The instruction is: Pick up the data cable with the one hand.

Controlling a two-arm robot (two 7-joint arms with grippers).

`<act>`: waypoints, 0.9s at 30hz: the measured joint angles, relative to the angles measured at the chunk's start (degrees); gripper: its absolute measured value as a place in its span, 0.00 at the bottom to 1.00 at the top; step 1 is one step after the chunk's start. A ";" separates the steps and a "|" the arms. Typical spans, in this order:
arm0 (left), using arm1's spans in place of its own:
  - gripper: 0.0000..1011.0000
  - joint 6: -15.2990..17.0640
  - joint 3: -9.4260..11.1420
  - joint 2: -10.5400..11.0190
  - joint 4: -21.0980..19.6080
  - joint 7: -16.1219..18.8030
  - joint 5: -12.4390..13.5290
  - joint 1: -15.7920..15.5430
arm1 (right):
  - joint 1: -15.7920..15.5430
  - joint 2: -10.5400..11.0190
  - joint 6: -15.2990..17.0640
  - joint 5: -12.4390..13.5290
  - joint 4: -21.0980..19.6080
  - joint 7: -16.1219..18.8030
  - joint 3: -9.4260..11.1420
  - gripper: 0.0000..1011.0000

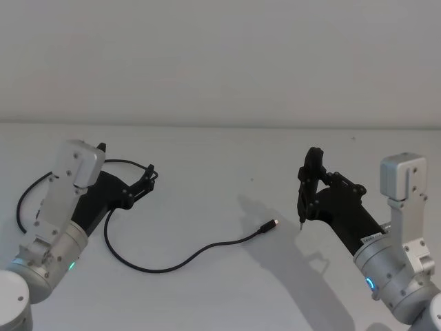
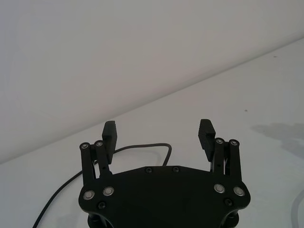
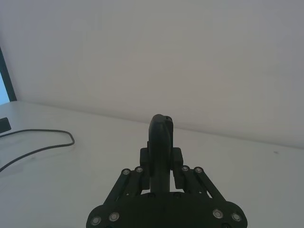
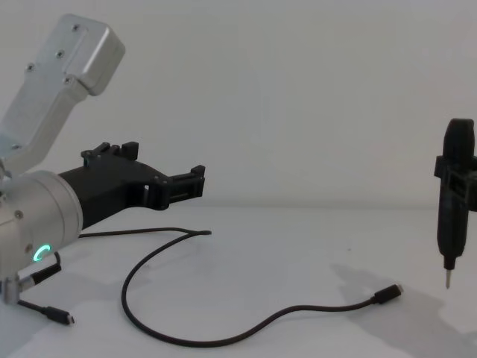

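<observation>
We find the long, thin black data cable point(image 4: 223, 339) lying loose on the white table point(image 1: 227, 152), its silver-tipped plug point(image 1: 269, 225) near the middle. The black angular left gripper point(image 2: 158, 129), fingers apart, hovers above the cable's far bend. The right gripper point(image 1: 310, 187) is clamped on a slim black pen-like tool point(image 4: 455, 201).

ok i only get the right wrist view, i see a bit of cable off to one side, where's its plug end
observer: the data cable runs to a plug lying on the table, between the two hands
operator: is the left hand on it
observer: no, the left hand is open and empty, raised over the cable's far loop
operator: and my tool tip
observer: the pen-like tool in the right hand points down, tip close beside the plug
</observation>
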 joint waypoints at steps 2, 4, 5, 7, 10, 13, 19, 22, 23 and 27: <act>0.99 0.00 0.00 0.00 0.00 0.00 0.00 0.00 | 0.00 0.00 0.00 0.00 0.00 0.00 0.00 0.27; 0.99 0.00 0.00 0.00 0.00 0.00 0.00 0.00 | 0.00 0.00 0.00 0.00 0.00 0.00 0.00 0.27; 0.99 0.00 0.00 0.00 0.00 0.00 0.00 0.00 | 0.00 0.00 0.00 0.00 0.00 0.00 0.00 0.27; 0.99 0.00 0.00 0.00 0.00 0.00 0.00 0.00 | 0.00 0.00 0.00 0.00 0.00 0.00 0.00 0.27; 0.99 0.00 0.00 0.00 0.00 0.00 0.00 0.00 | 0.00 0.00 0.00 0.00 0.00 0.00 0.00 0.27; 0.99 0.00 0.00 0.00 0.00 0.00 0.00 0.00 | 0.00 0.00 0.00 0.00 0.00 0.00 0.00 0.27; 0.99 0.00 0.00 0.00 0.00 0.00 0.00 0.00 | 0.00 0.00 0.00 0.00 0.00 0.00 0.00 0.27; 0.99 0.00 0.00 0.00 0.00 0.00 0.00 0.00 | 0.00 0.00 0.00 0.00 0.00 0.00 0.00 0.27; 0.99 0.00 0.00 0.00 0.00 0.00 0.00 0.00 | 0.00 0.00 0.00 0.00 0.00 0.00 0.00 0.27; 0.99 0.00 0.00 0.00 0.00 0.00 0.00 0.00 | 0.00 0.00 0.00 0.00 0.00 0.00 0.00 0.27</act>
